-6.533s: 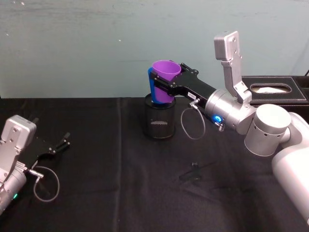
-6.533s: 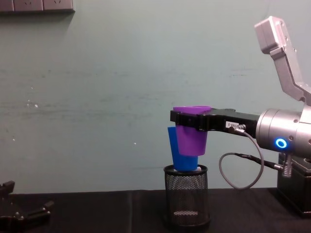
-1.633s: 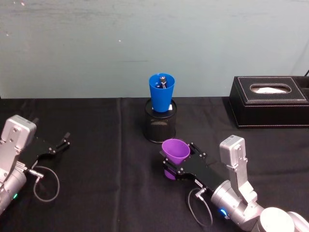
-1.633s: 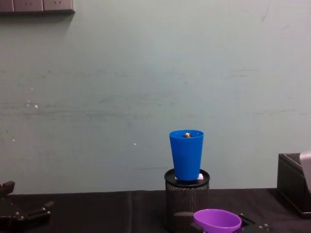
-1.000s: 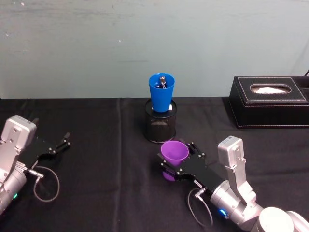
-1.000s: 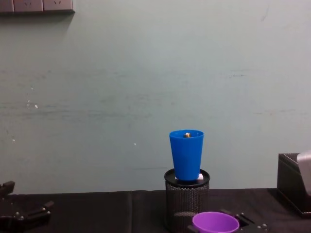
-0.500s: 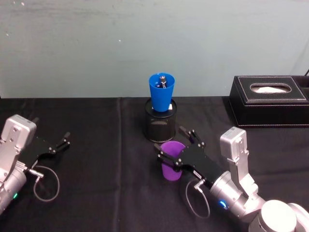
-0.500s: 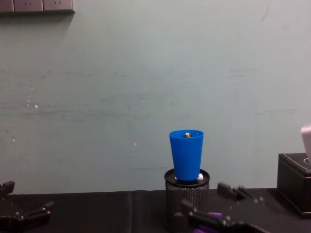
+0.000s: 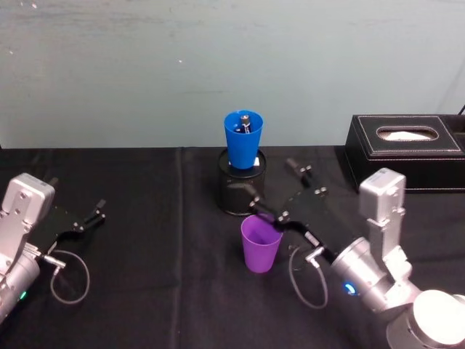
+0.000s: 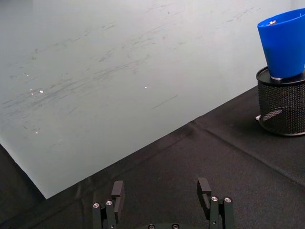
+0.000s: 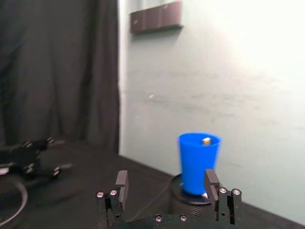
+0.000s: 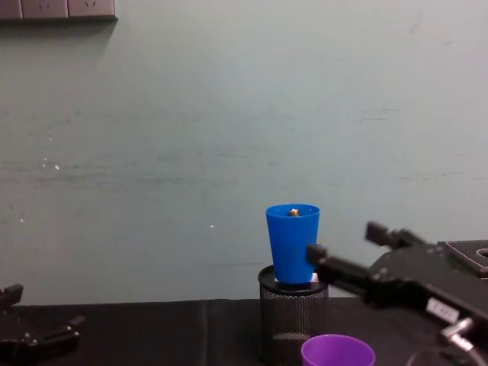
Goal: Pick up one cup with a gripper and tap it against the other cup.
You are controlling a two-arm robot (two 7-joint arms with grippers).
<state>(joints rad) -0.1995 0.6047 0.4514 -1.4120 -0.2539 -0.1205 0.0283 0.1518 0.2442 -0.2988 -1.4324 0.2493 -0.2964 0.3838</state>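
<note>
Now | right end effector (image 9: 279, 195) released above purple cup (image 9: 260, 244) | blue cup (image 12: 293, 242) behind

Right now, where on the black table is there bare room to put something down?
The widest bare patch lies between the left gripper and the mesh holder. There is also bare cloth at the front, nearer than the purple cup. The middle right is crowded: the open right gripper hangs above that cup, beside the blue cup, with the tissue box behind.
</note>
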